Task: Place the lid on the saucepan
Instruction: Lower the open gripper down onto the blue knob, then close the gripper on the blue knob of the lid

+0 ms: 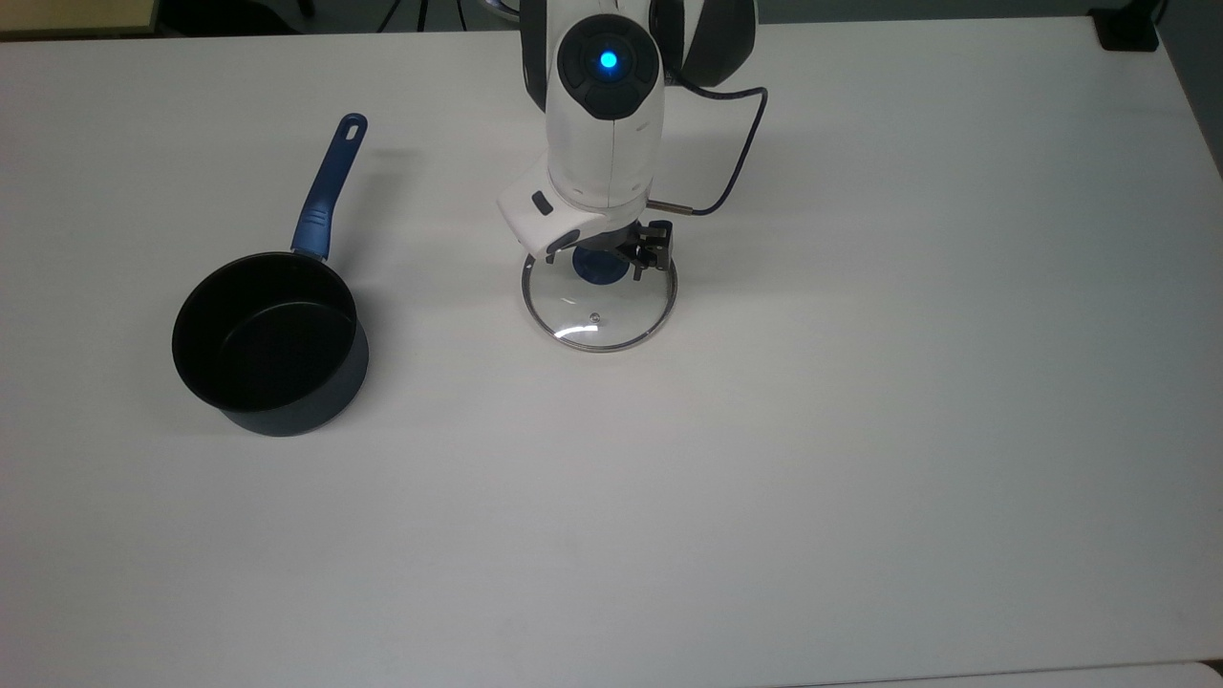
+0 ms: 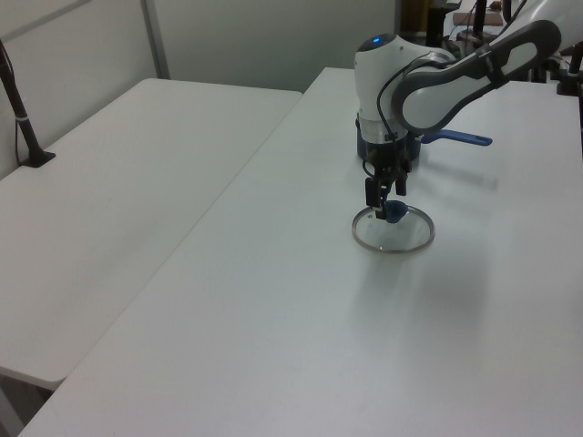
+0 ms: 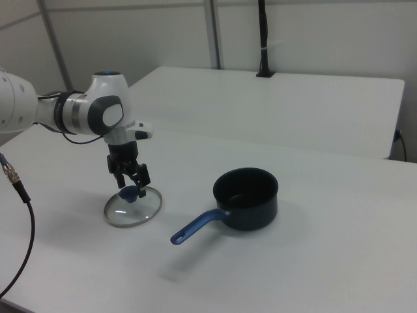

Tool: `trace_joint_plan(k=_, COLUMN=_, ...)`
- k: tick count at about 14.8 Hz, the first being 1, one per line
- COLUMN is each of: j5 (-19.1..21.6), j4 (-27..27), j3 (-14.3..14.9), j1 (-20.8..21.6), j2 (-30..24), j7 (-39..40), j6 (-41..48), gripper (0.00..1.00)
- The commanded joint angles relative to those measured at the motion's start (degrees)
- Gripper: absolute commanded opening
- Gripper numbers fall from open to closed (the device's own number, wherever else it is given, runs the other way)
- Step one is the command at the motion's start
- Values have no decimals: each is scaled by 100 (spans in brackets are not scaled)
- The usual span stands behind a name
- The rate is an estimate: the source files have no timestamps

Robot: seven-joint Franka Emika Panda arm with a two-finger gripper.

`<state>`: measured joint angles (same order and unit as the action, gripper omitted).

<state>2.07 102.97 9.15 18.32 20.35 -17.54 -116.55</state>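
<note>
The lid, clear glass with a metal rim, lies flat on the white table, its blue knob up. My gripper is down over the knob, open, with one finger on each side of it. The saucepan stands upright and empty toward the top view's left, apart from the lid, its blue handle pointing to the far edge. In the left view the arm covers most of the saucepan; the handle sticks out to the left view's right.
A dark cable loops off the wrist beside the arm. A black block sits at the table's far right corner in the top view. A second white table adjoins, with a black post on it.
</note>
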Motion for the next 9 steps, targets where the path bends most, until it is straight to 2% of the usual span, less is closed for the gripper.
trace_joint_plan(k=1, j5=4, j4=162, j3=-18, j1=67, j2=-93, j7=-83, j6=-96, gripper=100)
trace_joint_plan(k=6, j5=-49, j4=180, j3=-18, j1=67, j2=-93, j7=-118, j6=-79, gripper=99)
trace_joint_plan(k=9, j5=-49, j4=180, j3=-27, j1=76, j2=-93, j7=-127, j6=-79, gripper=94)
